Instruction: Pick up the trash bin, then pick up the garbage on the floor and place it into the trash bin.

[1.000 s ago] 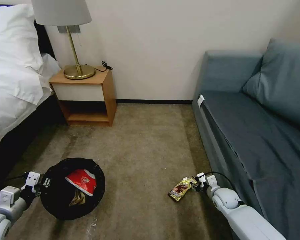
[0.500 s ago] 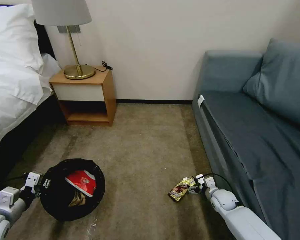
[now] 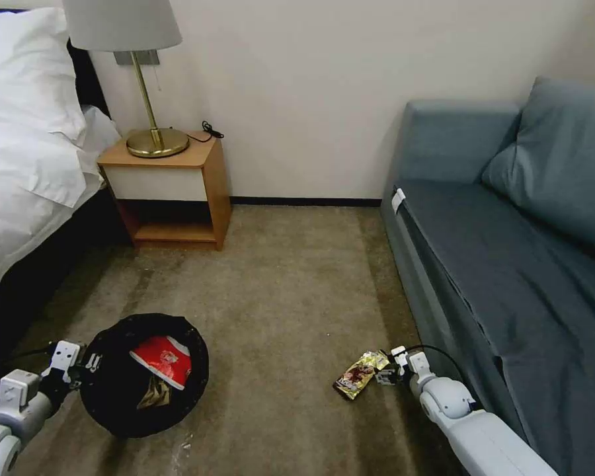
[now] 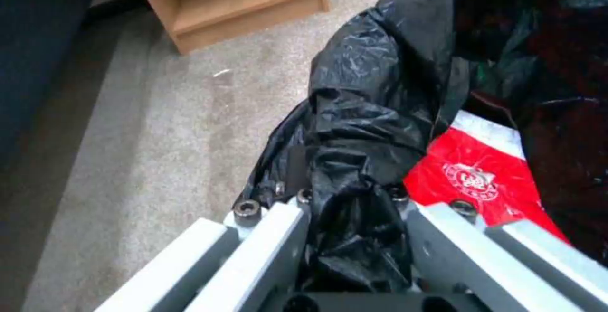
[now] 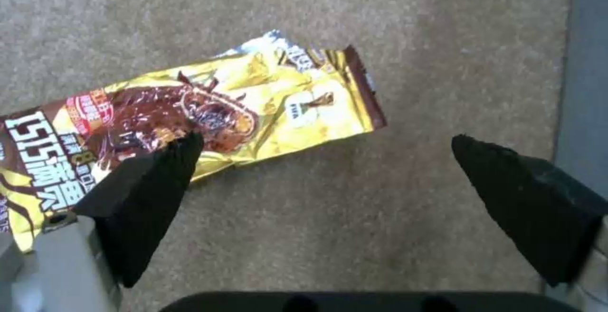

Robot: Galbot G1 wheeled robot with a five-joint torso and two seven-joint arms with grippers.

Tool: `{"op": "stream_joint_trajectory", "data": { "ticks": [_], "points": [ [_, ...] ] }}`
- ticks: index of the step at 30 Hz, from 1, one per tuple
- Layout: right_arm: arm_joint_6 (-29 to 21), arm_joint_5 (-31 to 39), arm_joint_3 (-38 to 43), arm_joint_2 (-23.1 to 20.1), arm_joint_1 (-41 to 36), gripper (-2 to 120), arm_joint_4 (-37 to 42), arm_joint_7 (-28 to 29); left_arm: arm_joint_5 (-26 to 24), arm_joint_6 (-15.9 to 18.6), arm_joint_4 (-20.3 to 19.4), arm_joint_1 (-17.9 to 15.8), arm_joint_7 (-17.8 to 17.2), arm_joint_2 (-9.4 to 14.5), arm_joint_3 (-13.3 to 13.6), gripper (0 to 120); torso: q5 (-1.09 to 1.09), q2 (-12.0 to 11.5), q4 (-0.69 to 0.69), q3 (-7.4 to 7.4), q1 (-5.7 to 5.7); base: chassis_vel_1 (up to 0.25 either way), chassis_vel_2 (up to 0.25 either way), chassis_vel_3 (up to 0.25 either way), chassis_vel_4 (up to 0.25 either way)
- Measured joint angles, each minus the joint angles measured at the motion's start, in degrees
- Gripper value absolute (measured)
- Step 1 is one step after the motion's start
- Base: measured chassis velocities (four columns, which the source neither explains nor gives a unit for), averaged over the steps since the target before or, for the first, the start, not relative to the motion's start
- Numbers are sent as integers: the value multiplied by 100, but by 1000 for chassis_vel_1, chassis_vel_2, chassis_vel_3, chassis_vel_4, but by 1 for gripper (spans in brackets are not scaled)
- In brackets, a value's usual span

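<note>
Left pincer (image 4: 355,236) is clamped on the black-bagged rim of the bin (image 3: 112,396), a red packet (image 3: 162,360) inside. Right pincer (image 5: 326,160) hangs spread wide over the shiny gold-brown wrapper (image 5: 209,117), flat on the carpet (image 3: 291,291) beside the sofa (image 3: 509,264).

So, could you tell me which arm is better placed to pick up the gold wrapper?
The right. Its gripper hangs open beside the gold wrapper, while the left gripper is clamped on the trash bin.
</note>
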Motion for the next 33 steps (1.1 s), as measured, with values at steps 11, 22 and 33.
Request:
{"op": "stream_joint_trajectory", "data": {
  "ticks": [11,22,33],
  "points": [
    [132,-75,1,367,186,100,-463,-10,28,0,-21,33,4,-38,9,2,0,0,0,0,0,0,0,0,0],
    [322,-303,87,658,391,100,-1020,-57,39,-37,29,87,53,-51,-27,2,1,0,0,0,0,0,0,0,0],
    [518,-395,139,880,582,100,-1450,-138,26,-48,110,23,74,11,-5,2,0,0,0,0,0,0,0,0,0]
  ]
}}
